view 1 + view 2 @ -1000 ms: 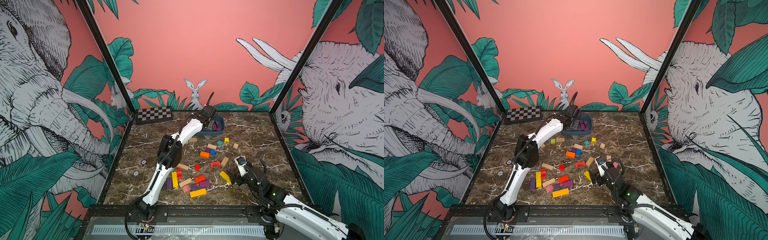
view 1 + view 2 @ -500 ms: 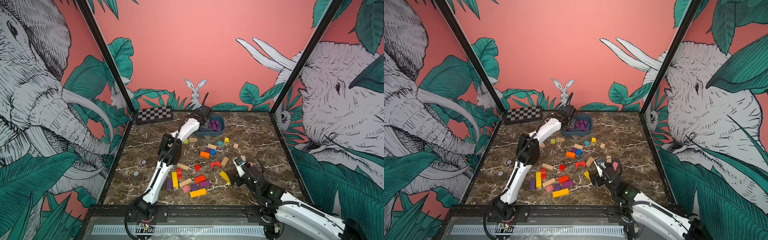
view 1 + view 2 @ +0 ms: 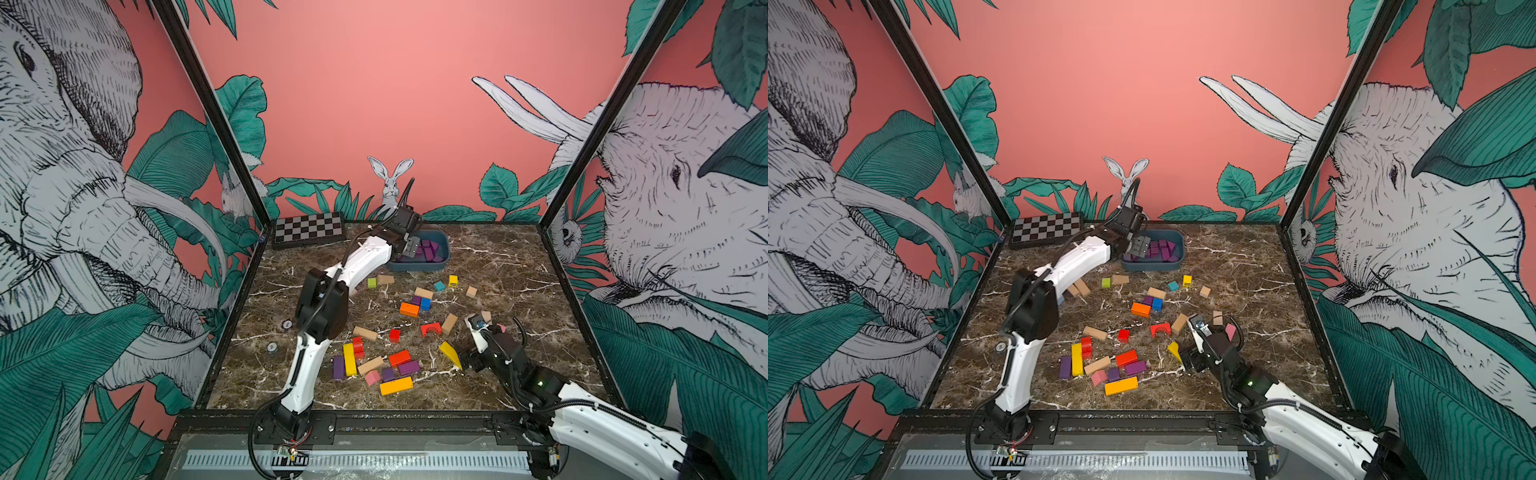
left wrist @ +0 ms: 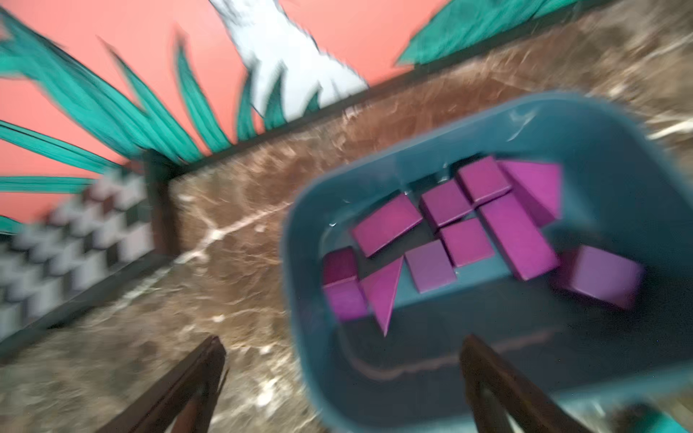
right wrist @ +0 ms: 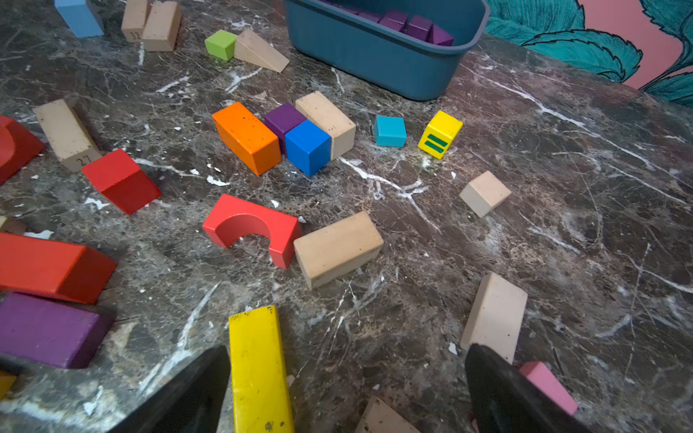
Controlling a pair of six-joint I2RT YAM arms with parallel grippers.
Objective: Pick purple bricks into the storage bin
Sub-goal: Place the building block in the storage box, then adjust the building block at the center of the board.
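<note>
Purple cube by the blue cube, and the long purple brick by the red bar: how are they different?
The purple cube is small and squarish; the long purple brick is a bar. The cube is wedged between the orange block and blue cube; the brick lies beside the red bar. Both are purple, outside the storage bin.

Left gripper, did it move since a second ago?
Yes. The left gripper shifted slightly toward the checkerboard box, uncovering more of the storage bin.
</note>
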